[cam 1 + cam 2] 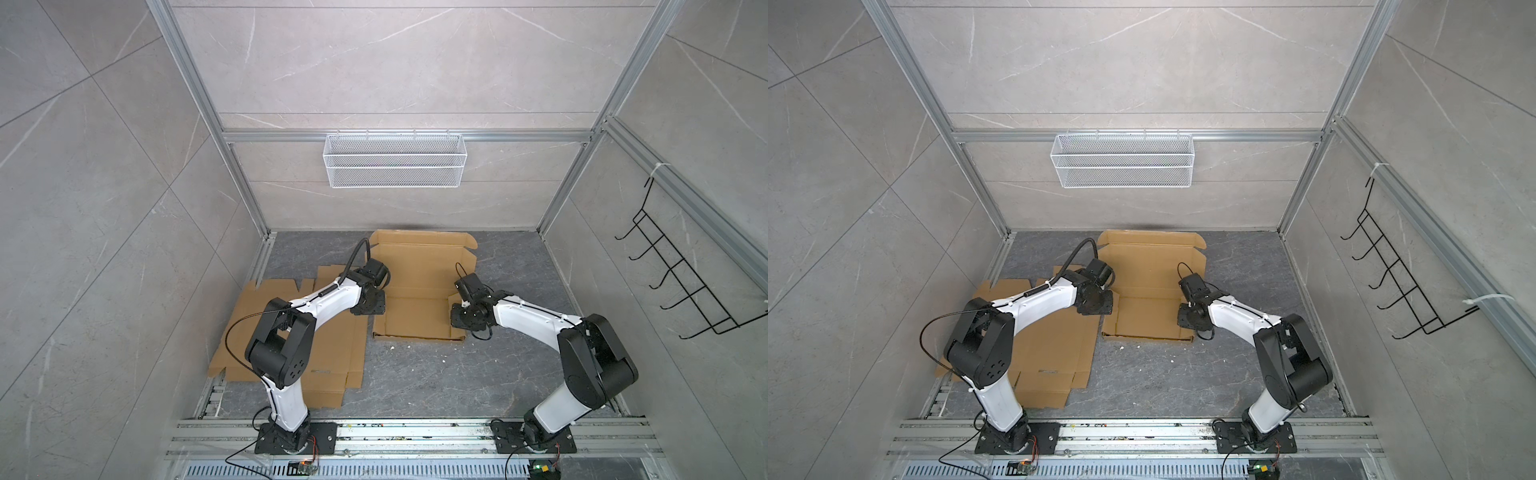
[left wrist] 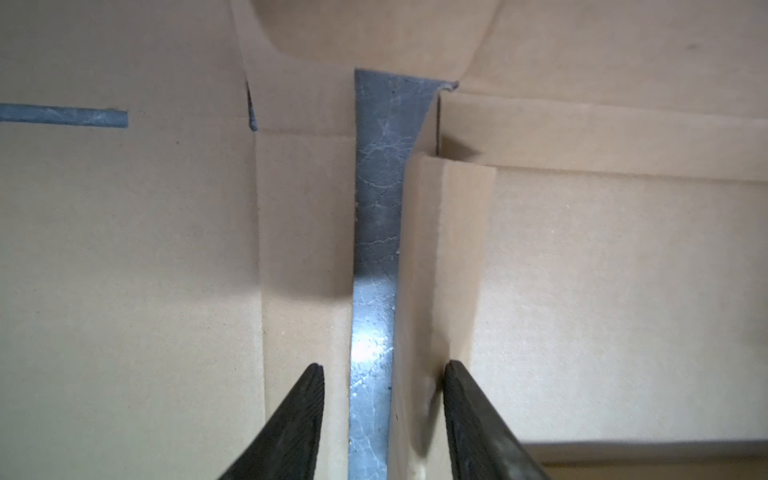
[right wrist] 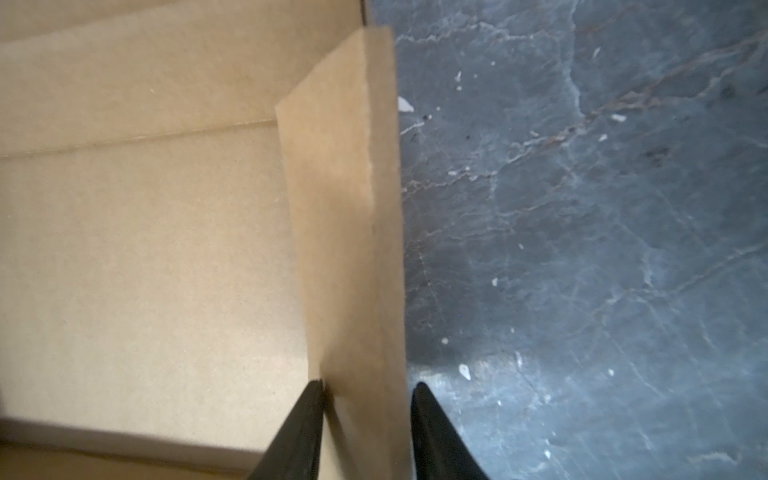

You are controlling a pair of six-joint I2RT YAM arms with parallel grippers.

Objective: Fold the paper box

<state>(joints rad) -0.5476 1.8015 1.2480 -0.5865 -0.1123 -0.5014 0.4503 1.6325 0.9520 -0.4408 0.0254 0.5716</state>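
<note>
2 pairs of jaws stand parted, clamping nothing. The left gripper [image 2: 384, 368] straddles the upright left side flap [image 2: 440, 249] of the paper box [image 1: 415, 320], which touches 1 finger. The right gripper [image 3: 368, 386] straddles the opposite flap [image 3: 340, 208] the same way. The box floor lies between both grippers, inward of each flap.

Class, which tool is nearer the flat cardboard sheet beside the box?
Left. The left tool straddles the box wall next to the flat cardboard sheet; the right tool straddles the opposite wall.
</note>
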